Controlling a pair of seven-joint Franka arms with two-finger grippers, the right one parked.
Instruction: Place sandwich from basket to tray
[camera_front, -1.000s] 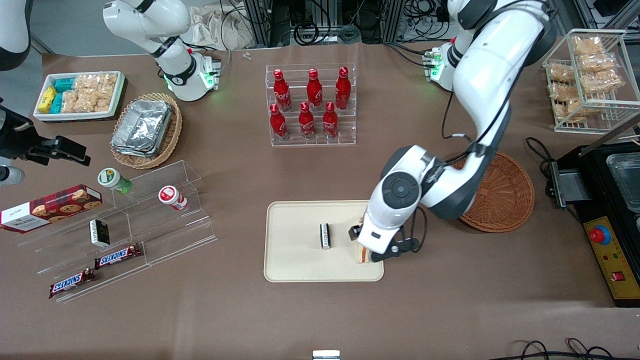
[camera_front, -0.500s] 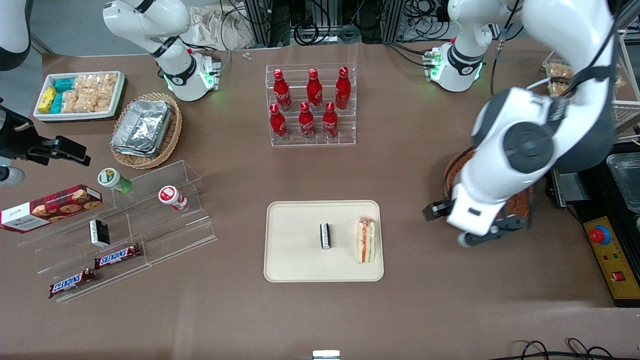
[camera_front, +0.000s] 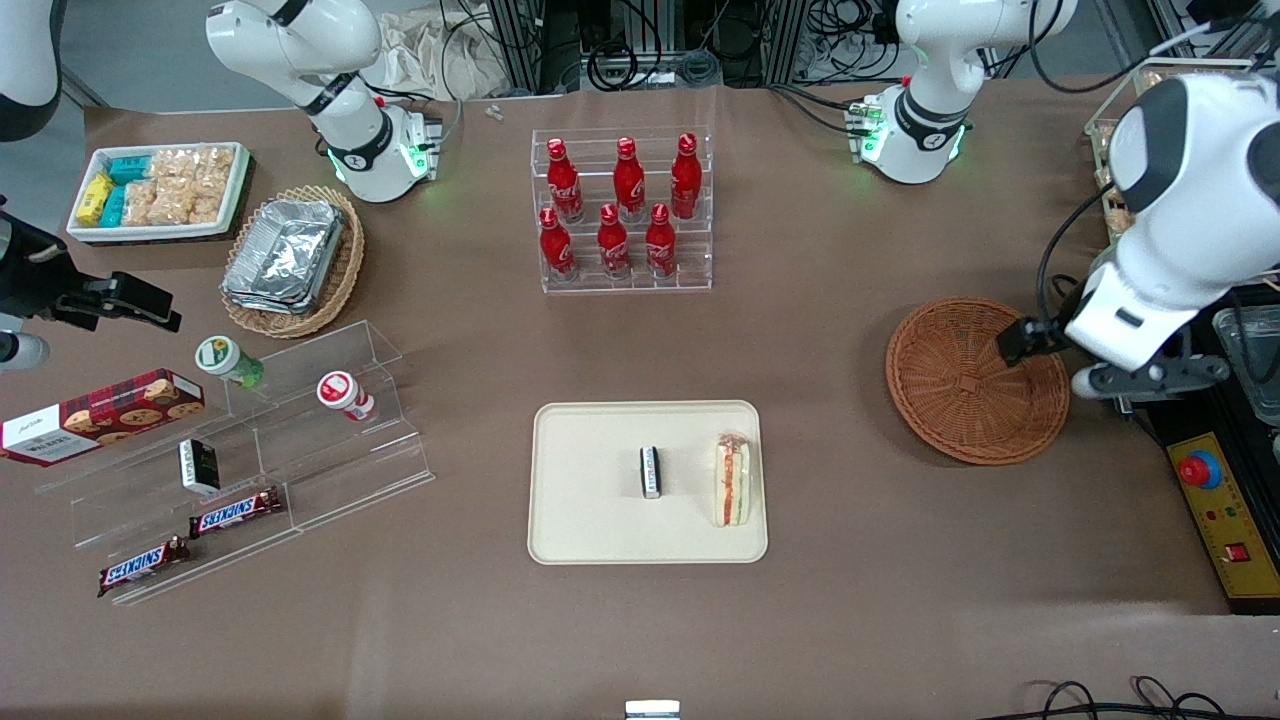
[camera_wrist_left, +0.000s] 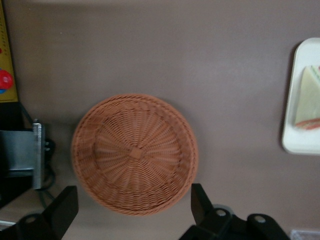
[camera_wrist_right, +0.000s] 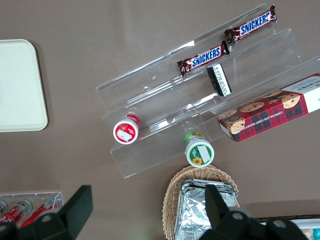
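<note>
The sandwich (camera_front: 732, 480), a wrapped wedge with red and green filling, lies on the beige tray (camera_front: 590, 520) at its edge nearest the basket. The left wrist view also catches the sandwich (camera_wrist_left: 307, 102) and a corner of the tray (camera_wrist_left: 294, 145). The round reddish-brown basket (camera_front: 975, 380) holds nothing, as its woven bottom (camera_wrist_left: 134, 152) shows. My gripper (camera_front: 1150, 378) hangs above the basket's rim toward the working arm's end of the table. In the wrist view my gripper (camera_wrist_left: 134, 194) is open, its fingers wide apart with nothing between them.
A small black-and-white packet (camera_front: 651, 471) lies mid-tray. A yellow control box with a red button (camera_front: 1215, 500) stands close beside the basket. A rack of red bottles (camera_front: 625, 210) stands farther from the camera than the tray. Clear acrylic steps (camera_front: 250, 450) with snacks lie toward the parked arm's end.
My gripper let go of the sandwich on the tray, then swung away over the basket toward the working arm's end of the table. The sandwich stays where it was set.
</note>
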